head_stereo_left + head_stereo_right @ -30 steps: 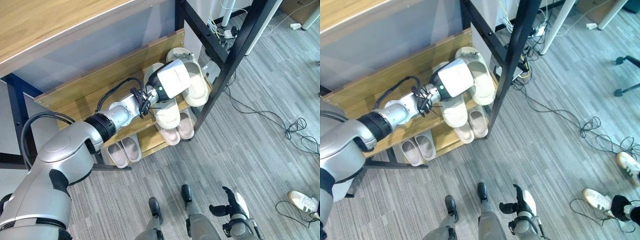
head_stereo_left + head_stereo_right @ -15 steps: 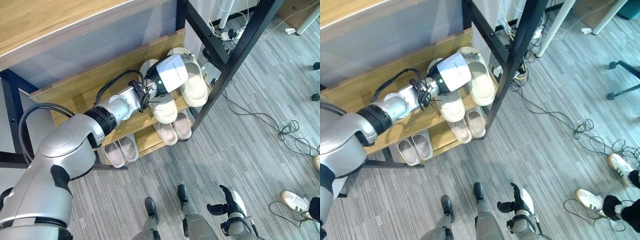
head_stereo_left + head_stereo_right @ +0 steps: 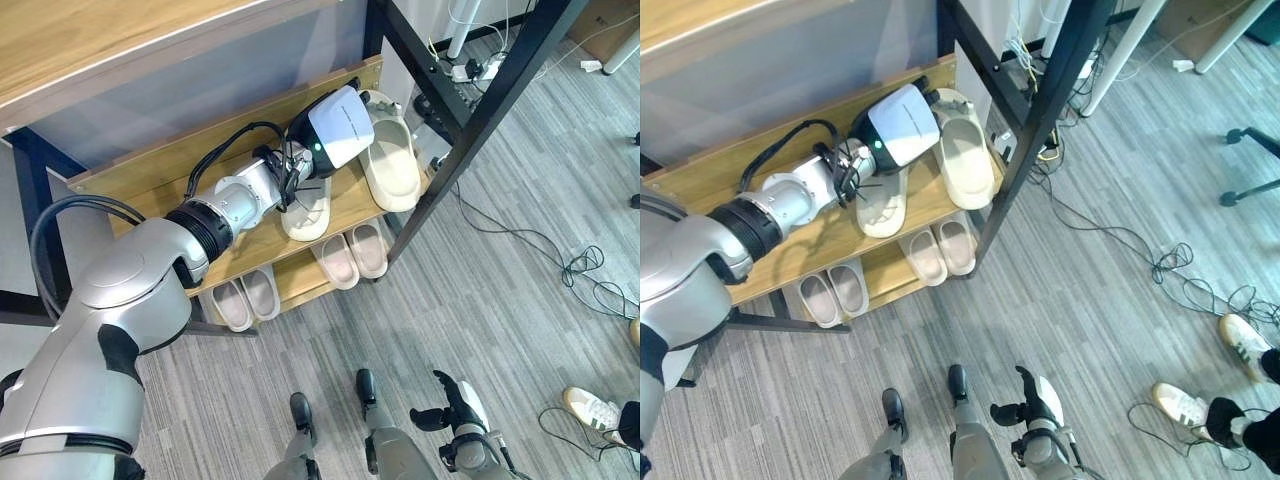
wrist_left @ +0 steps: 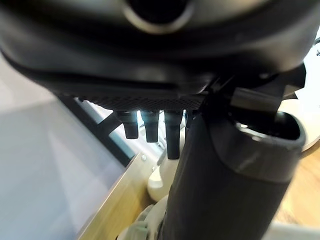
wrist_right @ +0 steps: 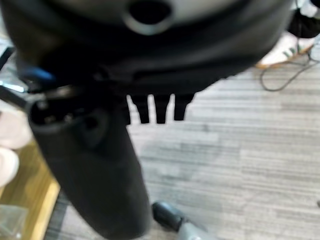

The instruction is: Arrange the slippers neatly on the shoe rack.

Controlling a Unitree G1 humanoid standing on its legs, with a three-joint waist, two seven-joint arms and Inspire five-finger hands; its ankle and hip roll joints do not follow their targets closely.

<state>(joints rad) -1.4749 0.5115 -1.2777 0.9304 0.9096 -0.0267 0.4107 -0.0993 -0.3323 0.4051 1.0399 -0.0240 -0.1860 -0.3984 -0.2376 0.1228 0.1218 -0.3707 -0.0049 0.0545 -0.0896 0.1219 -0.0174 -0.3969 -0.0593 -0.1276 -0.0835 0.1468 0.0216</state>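
1. Reaching across from my left side, my left arm stretches over the upper shelf of the shoe rack (image 3: pixel 250 238), a wooden rack of two slanted boards held in a black metal frame.
2. My left hand (image 3: pixel 335 125) sits over the upper shelf with its white back facing up, right above the front part of one cream slipper (image 3: pixel 305 205).
3. That slipper lies flat on the upper shelf, and its heel end points toward the shelf's near edge.
4. A second cream slipper (image 3: pixel 390 160) lies just beside it on the same shelf, closer to the black upright post (image 3: pixel 470 120); the two rest roughly side by side.
5. From my left wrist camera I see my fingers (image 4: pixel 150 125) pointing straight out in a row with the thumb (image 4: pixel 225 185) standing apart, so the hand looks relaxed and is not closed around the slipper.
6. On the lower shelf sit two more pairs (all pale pink): one pair (image 3: pixel 352 255) under the cream slippers, the other pair (image 3: pixel 245 298) further along toward my left.
7. My right hand (image 3: pixel 452 408) hangs low by my side above the grey striped floor (image 3: pixel 520 330), fingers loosely extended and holding nothing
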